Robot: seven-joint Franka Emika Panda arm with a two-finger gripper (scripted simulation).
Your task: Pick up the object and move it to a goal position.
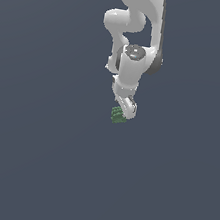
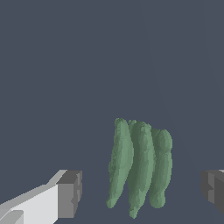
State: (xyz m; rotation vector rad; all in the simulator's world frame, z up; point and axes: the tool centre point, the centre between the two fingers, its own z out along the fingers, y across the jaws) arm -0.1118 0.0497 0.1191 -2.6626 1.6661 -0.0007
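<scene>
My white pincer (image 2: 141,192) stands open astride the small dark-green ridged object (image 2: 140,166), which lies between my grey pads (image 2: 70,193), nearer neither. I should centre, descend, then close squarely across its ridges.

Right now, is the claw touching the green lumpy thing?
Apart. In the wrist view, the green lumpy thing sits between the claw fingers, with bare floor showing on both sides.

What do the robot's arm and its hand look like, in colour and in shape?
The arm is glossy white, built of rounded, bulbous links with dark grey bands at the joints. The hand is white too. In the wrist view, its fingers are blocky, with grey pads. No cables or markings show.
</scene>
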